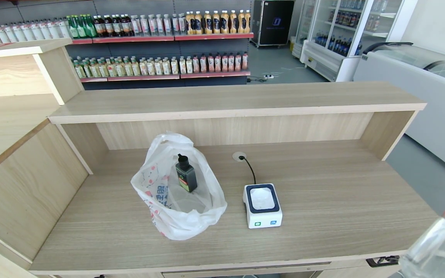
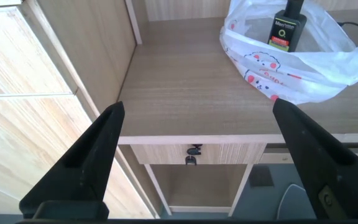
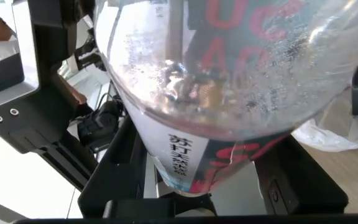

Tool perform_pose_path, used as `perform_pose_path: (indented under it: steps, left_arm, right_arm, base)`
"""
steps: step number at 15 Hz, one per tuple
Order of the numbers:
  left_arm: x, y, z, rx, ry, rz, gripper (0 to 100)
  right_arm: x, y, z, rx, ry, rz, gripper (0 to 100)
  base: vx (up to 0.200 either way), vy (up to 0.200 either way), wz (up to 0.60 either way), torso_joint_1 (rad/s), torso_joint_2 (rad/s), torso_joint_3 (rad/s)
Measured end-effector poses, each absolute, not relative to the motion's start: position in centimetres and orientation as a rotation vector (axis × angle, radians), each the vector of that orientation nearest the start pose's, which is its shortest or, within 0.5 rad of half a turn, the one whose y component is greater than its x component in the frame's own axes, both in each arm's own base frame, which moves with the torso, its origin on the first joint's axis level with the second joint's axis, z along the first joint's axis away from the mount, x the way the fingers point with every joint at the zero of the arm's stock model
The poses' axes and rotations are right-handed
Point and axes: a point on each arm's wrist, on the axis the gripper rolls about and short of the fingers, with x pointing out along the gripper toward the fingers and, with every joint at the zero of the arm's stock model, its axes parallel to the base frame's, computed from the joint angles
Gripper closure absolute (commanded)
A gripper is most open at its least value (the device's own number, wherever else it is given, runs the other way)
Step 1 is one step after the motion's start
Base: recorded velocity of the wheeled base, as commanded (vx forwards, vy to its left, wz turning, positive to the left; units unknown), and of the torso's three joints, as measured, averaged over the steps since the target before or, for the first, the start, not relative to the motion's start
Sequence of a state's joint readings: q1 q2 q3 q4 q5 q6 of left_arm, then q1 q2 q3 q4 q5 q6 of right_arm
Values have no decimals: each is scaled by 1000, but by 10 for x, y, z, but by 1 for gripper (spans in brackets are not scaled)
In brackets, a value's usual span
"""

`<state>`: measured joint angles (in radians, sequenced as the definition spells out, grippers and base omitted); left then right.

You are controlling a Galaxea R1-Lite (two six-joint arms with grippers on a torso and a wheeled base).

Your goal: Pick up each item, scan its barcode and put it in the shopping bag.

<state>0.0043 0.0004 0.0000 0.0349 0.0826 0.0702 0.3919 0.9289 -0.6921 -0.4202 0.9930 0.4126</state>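
your right gripper [image 3: 209, 163] is clamped on a clear bottle [image 3: 229, 74] at the near right corner of the counter [image 1: 334, 193], left gripper [image 2: 197, 111] hangs wide open off its near left edge.

left hand [image 2: 197, 107] wide open (fingers [image 2: 95, 152] well apart), right hand [image 3: 210, 177] tight around a bottle [image 3: 229, 74]

Wooden counter [image 1: 323, 185], drink shelves [image 1: 160, 38], chest freezer [image 1: 419, 92]

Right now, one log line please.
right gripper shut on clear bottle | left gripper open | dark bottle in shopping bag | scanner bare
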Motion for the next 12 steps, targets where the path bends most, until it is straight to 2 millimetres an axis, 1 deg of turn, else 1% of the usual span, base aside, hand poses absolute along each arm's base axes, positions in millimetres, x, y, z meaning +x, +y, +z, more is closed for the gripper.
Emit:
perform_pose_path:
  steps: [4, 12]
  left_arm:
    - [-23, 2, 72, 72, 39, 86, 0]
    - [-23, 2, 72, 72, 39, 86, 0]
  right_arm:
    - [90, 63, 297, 317, 102, 1317, 100]
    - [87, 73, 298, 294, 102, 1402, 100]
  base:
    - [0, 0, 0, 0, 0, 0]
    - [0, 0, 0, 0, 0, 0]
